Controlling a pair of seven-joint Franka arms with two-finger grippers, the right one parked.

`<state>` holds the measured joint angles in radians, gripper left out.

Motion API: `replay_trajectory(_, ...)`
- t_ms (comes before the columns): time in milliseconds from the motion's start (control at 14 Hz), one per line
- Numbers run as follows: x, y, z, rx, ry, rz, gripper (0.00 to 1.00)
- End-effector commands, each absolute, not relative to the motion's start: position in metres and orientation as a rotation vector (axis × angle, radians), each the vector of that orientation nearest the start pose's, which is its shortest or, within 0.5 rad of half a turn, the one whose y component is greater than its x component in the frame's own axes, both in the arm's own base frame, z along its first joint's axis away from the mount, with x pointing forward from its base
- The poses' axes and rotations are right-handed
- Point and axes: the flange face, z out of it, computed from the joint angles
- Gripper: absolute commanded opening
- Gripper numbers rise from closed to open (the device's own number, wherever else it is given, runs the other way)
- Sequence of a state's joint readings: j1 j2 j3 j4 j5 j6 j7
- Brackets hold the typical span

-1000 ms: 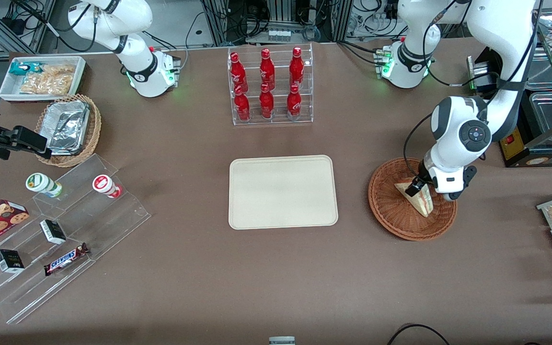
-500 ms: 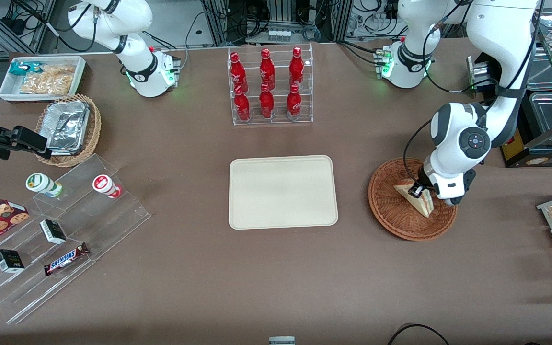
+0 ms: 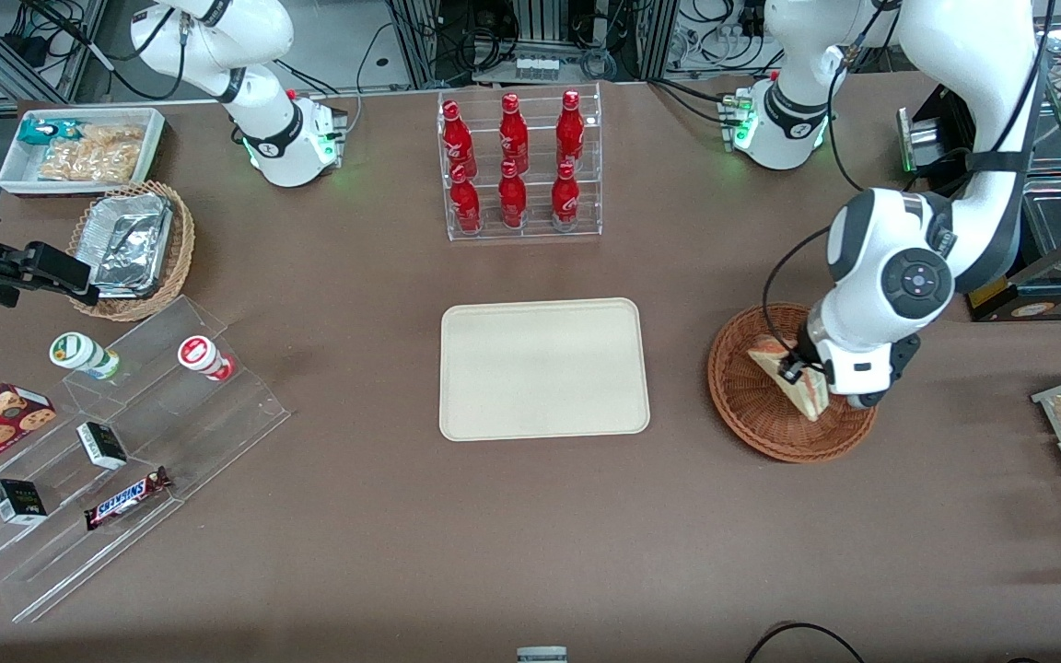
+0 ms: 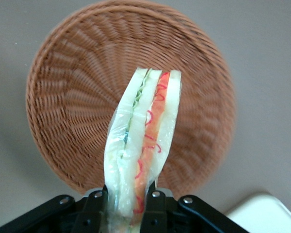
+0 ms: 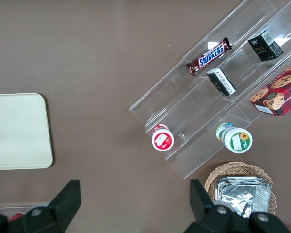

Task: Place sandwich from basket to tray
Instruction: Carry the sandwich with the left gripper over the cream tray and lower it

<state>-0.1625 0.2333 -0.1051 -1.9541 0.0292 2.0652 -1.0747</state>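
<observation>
Above the basket [image 3: 793, 387] toward the working arm's end of the table, the gripper [image 4: 128, 196] was clamped on one end of the sandwich [image 4: 143, 136], which hung clear of the weave. Soft, light and film-wrapped, it looked best pinched gently across its bread faces. The tray [image 3: 544, 368] lay well apart.

Even, bright overhead light casts soft shadows; the basket [image 4: 131, 97] looks slightly blurred in the wrist view.
</observation>
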Motion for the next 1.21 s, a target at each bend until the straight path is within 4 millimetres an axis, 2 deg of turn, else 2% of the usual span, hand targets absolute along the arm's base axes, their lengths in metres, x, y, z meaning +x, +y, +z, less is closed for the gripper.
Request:
replay_trajectory(0, 0.577, -0.212, 0.353, -2.856, -1.022, 0.149, 0.15)
replay_trajectory(214, 0.567, -0.278, 0.348, -2.914, -0.857, 0.128, 0.15)
replay_trajectory(429, 0.555, -0.352, 0.335, -2.972, -0.7, 0.117, 0.15)
replay_trajectory(571, 0.543, -0.395, 0.326, -2.994, -0.599, 0.114, 0.15)
replay_trajectory(714, 0.532, -0.425, 0.312, -3.013, -0.5, 0.118, 0.16)
replay_trajectory(857, 0.534, -0.465, 0.305, -3.065, -0.387, 0.116, 0.17)
replay_trajectory(929, 0.523, -0.484, 0.295, -3.073, -0.367, 0.142, 0.17)
replay_trajectory(1000, 0.517, -0.491, 0.286, -3.072, -0.373, 0.161, 0.17)
replay_trajectory(1143, 0.505, -0.508, 0.283, -3.081, -0.335, 0.164, 0.17)
